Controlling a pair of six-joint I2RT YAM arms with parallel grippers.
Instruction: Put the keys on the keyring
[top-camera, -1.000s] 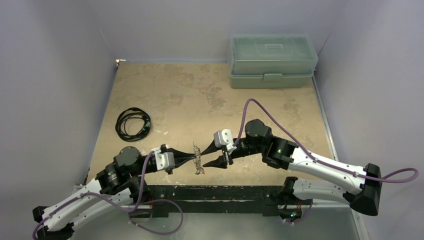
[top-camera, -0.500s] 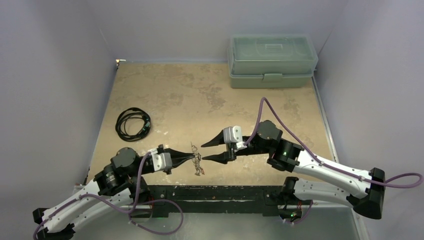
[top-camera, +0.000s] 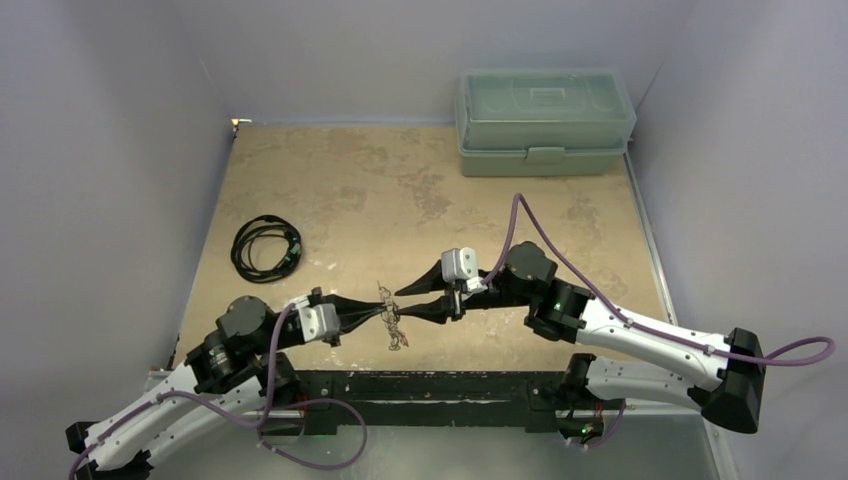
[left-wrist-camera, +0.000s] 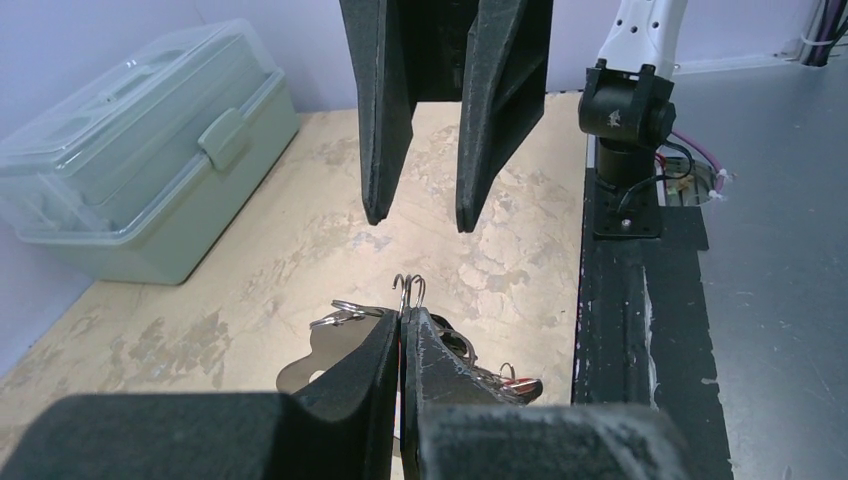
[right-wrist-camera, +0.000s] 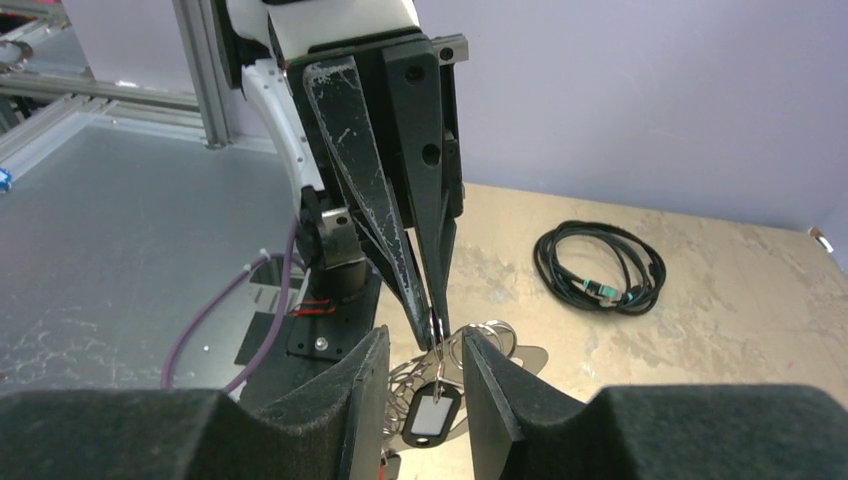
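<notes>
From above, the left fingers, pinched shut on the keyring, face the right fingers nearly tip-to-tip over the counter. Left wrist: the keyring's loops point straight at the half-spread right pair. Right wrist: the dark-headed key shows in their gap.

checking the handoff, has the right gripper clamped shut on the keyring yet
No, the left wrist view shows the right gripper with fingers apart and bare table visible between them.
</notes>
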